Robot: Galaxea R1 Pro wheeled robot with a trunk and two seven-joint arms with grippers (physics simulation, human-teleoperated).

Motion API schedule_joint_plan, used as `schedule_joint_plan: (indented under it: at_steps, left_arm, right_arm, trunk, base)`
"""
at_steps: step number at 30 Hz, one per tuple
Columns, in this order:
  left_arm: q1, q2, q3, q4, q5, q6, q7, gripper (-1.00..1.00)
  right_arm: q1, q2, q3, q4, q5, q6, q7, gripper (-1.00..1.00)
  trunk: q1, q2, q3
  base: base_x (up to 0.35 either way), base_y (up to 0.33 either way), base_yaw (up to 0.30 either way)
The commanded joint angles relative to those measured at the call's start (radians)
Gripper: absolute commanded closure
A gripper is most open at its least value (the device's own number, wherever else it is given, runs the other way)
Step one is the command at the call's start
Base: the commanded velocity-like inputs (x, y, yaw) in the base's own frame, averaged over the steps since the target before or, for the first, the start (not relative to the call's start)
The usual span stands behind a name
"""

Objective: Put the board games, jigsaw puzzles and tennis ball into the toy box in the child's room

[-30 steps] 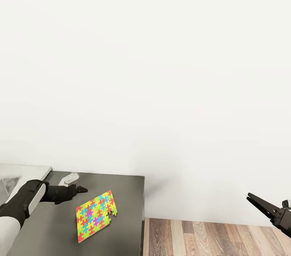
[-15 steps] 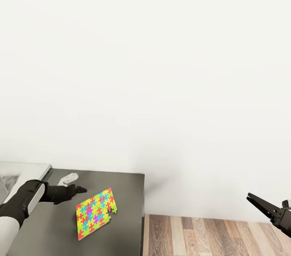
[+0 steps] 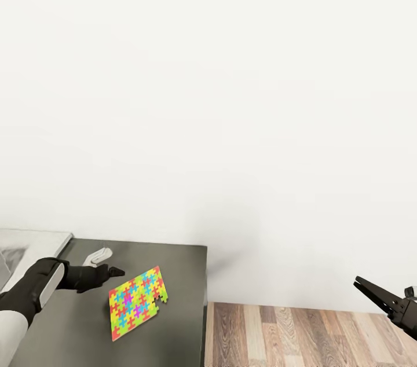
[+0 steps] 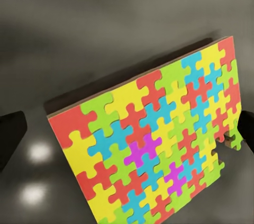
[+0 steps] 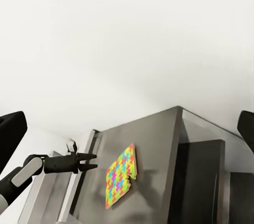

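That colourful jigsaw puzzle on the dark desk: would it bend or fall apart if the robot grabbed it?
The jigsaw puzzle looks like a thin flat slab on a brown backing, so it probably lifts stiffly in one piece. Lying flat on the dark desk section, its edge gives little to pinch; it may slide when pushed. The left gripper sits beside it.

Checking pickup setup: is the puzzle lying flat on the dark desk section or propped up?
Flat. The puzzle lies face up on the dark desk section, near its right edge, with the left gripper just beside it.
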Motion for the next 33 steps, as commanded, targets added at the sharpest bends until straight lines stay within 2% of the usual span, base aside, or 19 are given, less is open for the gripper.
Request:
schedule_joint_plan:
  at_steps: [1, 33]
  left_arm:
    - [-0.001, 0.0, 0.002, 0.0, 0.0, 0.005, -0.003, -1.0]
    - [-0.001, -0.002, 0.001, 0.0, 0.002, 0.003, -0.005, -1.0]
  right_arm:
    - [0.0, -0.001, 0.0, 0.0, -0.002, 0.005, 0.001, -1.0]
    - [0.0, -0.001, -0.002, 0.0, -0.004, 0.007, 0.001, -1.0]
  trunk:
    - [0.001, -0.002, -0.003]
    - [0.001, -0.002, -0.054]
  base:
    - [0.0, 0.0, 0.0]
    - [0.0, 0.0, 0.0]
